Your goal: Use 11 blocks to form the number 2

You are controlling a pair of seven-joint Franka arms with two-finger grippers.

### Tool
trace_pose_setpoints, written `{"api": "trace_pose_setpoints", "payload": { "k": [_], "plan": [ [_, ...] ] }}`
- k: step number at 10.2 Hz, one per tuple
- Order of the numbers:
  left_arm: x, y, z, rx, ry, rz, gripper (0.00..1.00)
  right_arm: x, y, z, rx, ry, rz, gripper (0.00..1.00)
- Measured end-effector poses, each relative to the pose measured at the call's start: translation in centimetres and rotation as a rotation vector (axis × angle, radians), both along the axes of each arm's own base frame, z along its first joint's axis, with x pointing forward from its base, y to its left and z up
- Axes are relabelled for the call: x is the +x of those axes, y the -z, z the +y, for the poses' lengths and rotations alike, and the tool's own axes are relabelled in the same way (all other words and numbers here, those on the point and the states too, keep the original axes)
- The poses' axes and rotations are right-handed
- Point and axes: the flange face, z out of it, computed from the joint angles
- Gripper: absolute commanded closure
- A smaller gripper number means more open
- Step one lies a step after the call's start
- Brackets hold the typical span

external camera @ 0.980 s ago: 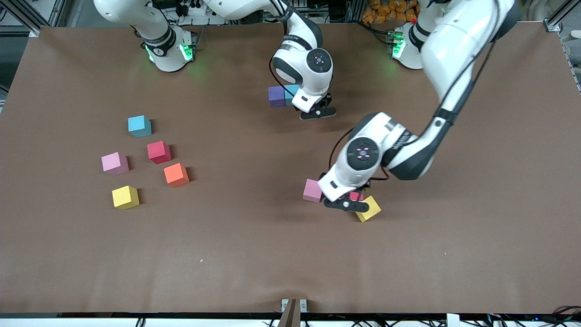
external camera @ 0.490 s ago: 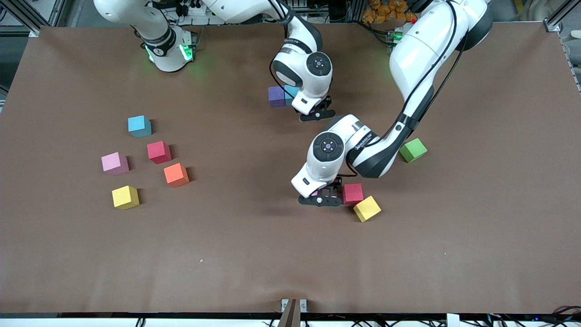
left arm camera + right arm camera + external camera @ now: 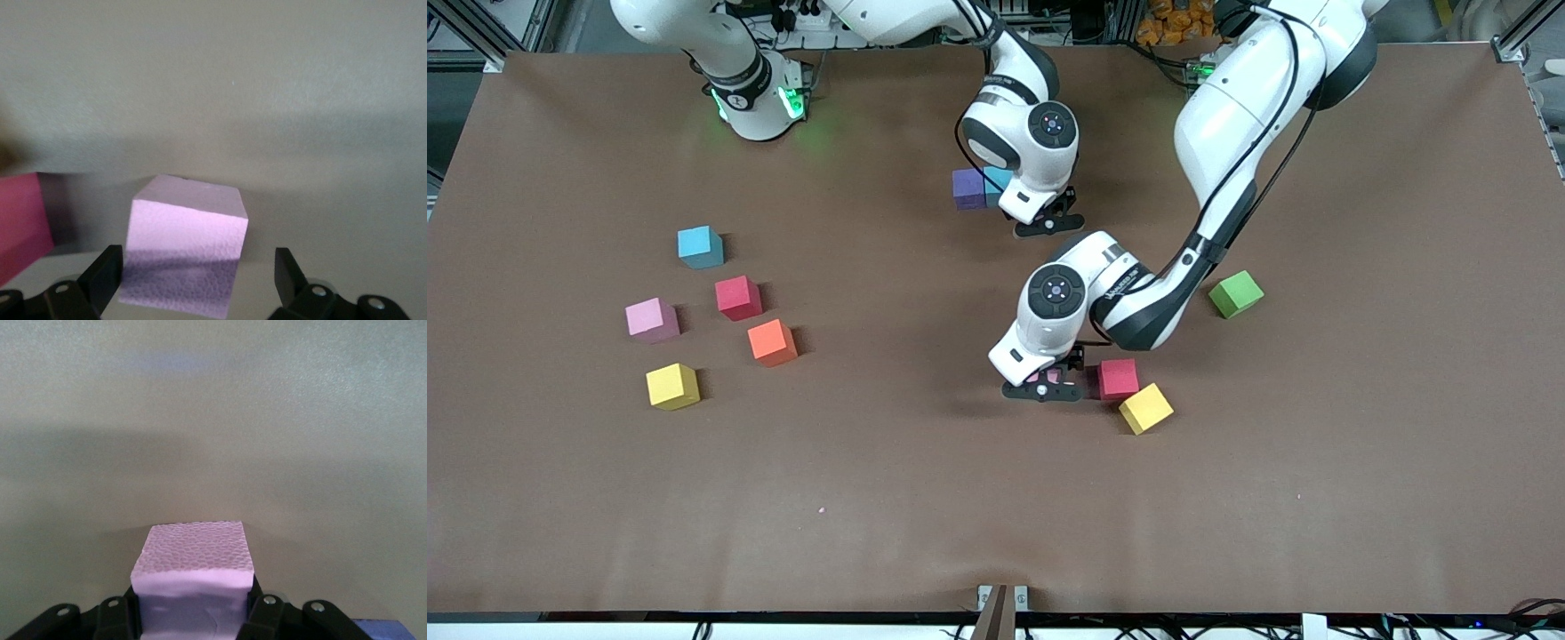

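Left hand point(image 3: 1042, 388) low over the tabletop point(image 3: 925, 498), fingers point(image 3: 100, 277) spread wide on either side of a pink block point(image 3: 187, 250) without touching it; red block point(image 3: 1118, 379) just beside, yellow block point(image 3: 1146, 408) next to that. Right hand point(image 3: 1049, 220) clamped on another pink block point(image 3: 193, 577), beside the purple block point(image 3: 967, 188) and sky blue block point(image 3: 996, 182). Five loose blocks toward the right arm's end; green cube point(image 3: 1235, 294) apart.
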Motion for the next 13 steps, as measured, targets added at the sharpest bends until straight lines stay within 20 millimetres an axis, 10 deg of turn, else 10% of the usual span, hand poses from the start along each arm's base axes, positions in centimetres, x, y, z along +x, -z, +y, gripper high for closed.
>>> {"api": "trace_pose_setpoints", "payload": {
  "k": [4,5,6,13],
  "plan": [
    [0.3,0.4,0.3,0.008,-0.005,-0.002,0.66,-0.5,0.0,0.1,-0.016,-0.009,0.010,0.61],
    [0.5,0.3,0.5,0.007,-0.009,-0.006,0.77,-0.5,0.0,0.1,-0.016,-0.010,0.010,0.47],
    [0.9,0.0,0.8,0.005,-0.016,-0.011,0.83,-0.5,0.0,0.1,-0.016,-0.010,0.010,0.02],
    [5.3,-6.9,7.0,0.042,-0.113,-0.037,0.88,-0.2,-0.9,0.5,-0.005,0.016,0.000,0.00]
  ]
}}
